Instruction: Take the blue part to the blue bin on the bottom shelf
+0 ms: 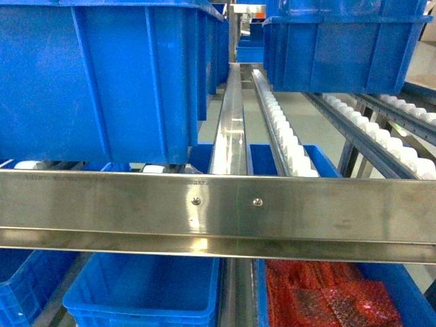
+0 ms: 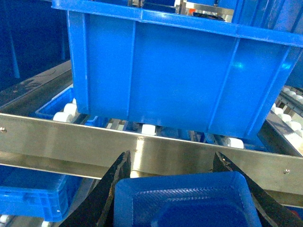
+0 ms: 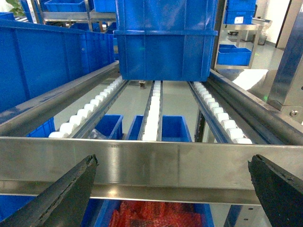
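Blue part (image 2: 184, 201) sits between the jaws of the left gripper (image 2: 171, 161), a dark blue blocky piece filling the gap from one black finger to the other, so the jaws appear closed onto its sides. It hangs in front of the riveted front rail (image 2: 142, 151), below a large upper crate (image 2: 175, 75).

I judge the carry step to be under way. The blue bin (image 1: 143, 293) lies lower down, beneath the rail and beside the crate of red bags (image 1: 327, 300). The next move calls for going down under the rail and over the bin's open inside before letting go.

The right gripper (image 3: 173, 161) is spread wide with nothing in it.
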Robot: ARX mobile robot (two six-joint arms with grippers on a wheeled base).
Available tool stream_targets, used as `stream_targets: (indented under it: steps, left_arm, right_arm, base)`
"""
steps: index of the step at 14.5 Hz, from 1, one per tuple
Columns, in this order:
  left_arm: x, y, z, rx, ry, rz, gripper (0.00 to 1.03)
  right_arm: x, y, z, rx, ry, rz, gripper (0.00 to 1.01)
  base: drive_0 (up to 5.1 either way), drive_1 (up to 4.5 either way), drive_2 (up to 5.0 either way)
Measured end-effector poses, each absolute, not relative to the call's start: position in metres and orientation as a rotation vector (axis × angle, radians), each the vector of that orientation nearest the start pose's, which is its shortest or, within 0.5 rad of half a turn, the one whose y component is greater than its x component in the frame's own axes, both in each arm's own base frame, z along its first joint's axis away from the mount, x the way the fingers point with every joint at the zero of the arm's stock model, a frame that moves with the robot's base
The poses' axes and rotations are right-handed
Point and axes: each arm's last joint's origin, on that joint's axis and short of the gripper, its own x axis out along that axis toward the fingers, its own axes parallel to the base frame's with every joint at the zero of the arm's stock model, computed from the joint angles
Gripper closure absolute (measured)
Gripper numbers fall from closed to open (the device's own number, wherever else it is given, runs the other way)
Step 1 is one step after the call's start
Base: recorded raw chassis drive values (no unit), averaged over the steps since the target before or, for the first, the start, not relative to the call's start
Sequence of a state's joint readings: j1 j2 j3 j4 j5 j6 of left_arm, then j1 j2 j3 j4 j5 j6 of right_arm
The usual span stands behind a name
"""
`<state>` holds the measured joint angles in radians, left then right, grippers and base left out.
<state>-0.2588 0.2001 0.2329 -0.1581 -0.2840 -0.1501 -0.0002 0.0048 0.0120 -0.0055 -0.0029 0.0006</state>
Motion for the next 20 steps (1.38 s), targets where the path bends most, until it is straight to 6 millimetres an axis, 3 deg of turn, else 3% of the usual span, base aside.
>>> stream_targets:
  steps: [20]
  left_arm:
    - [0.0978,-0.0175,0.212,-0.116,0.119,0.034,0.6]
  right_arm:
    - [0.0973,0.0,0.1667,0.0,-0.002,0.0,0.03]
  base:
    - [0.0,0.0,0.0]
